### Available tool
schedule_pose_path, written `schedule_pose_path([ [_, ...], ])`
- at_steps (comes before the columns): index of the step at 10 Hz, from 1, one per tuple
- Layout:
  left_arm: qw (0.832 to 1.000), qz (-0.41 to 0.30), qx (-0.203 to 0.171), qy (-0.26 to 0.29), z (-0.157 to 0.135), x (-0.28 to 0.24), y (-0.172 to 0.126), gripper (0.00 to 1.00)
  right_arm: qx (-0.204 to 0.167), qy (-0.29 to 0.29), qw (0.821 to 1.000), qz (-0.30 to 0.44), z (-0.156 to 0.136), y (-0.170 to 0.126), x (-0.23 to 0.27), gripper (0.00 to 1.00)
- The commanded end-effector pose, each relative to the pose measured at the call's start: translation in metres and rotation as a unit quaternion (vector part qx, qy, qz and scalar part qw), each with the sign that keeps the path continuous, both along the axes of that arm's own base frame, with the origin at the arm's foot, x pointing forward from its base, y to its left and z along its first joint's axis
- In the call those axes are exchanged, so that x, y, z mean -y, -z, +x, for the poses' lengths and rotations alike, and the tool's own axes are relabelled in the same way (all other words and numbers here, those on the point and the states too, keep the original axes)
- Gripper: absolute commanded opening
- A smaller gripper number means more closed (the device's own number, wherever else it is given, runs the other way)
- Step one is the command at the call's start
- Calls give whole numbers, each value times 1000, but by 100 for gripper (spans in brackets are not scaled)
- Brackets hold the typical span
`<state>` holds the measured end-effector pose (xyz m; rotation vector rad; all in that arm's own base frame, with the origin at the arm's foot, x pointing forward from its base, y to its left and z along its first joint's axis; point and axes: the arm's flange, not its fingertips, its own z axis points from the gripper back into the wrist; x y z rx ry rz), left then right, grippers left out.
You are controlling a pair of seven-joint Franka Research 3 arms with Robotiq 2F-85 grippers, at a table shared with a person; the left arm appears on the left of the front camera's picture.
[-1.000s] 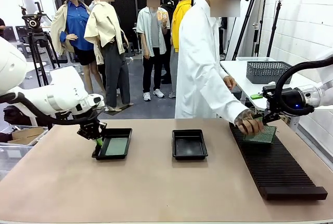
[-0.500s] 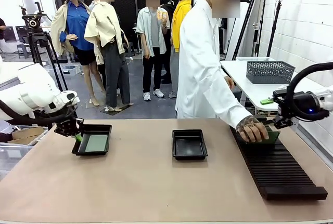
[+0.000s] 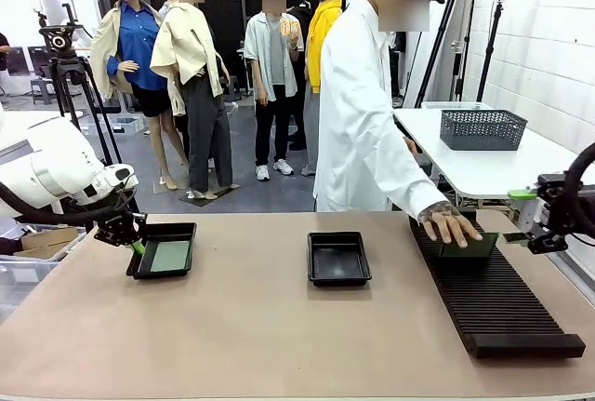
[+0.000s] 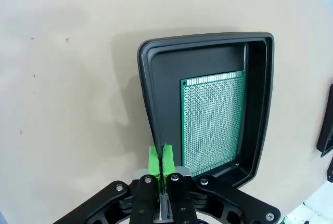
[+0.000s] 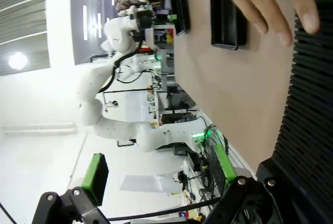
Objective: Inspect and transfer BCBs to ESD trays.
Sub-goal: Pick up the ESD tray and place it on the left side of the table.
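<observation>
My left gripper [image 3: 131,239] is shut on the near-left rim of an ESD tray [image 3: 178,230] at the table's left. In the left wrist view the green pads [image 4: 154,160] pinch that tray's rim [image 4: 147,86], and a green BCB [image 4: 212,122] lies flat on its floor. A second ESD tray [image 3: 338,275] sits mid-table with nothing in it. On the ribbed rack [image 3: 497,303] at the right, the person's hand [image 3: 452,226] rests on another BCB [image 3: 474,249]. My right gripper [image 3: 519,217] hovers open off the rack's right side, holding nothing; its fingers [image 5: 94,176] stand wide apart.
A person in a white coat stands at the far side, leaning over the rack. A grey mesh basket [image 3: 482,128] sits on a white side table behind. Bare tabletop [image 3: 260,336] stretches along the front.
My left gripper dragged the tray with its board leftward. My right gripper drew back to the right, away from the board, which now stands tilted in the rack under the person's hand.
</observation>
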<state>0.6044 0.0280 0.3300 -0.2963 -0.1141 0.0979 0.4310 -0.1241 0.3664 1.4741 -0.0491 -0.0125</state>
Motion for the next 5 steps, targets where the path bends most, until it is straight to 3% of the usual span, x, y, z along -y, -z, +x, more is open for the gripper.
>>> schedule_pose_path([
  [1,1000,-5,5,7,5,-15,-5,0,-6,-7,1000,-20,10,0,-7,100],
  [5,1000,-4,6,0,14,-61,-17,0,-6,-7,1000,-20,10,0,-7,100],
])
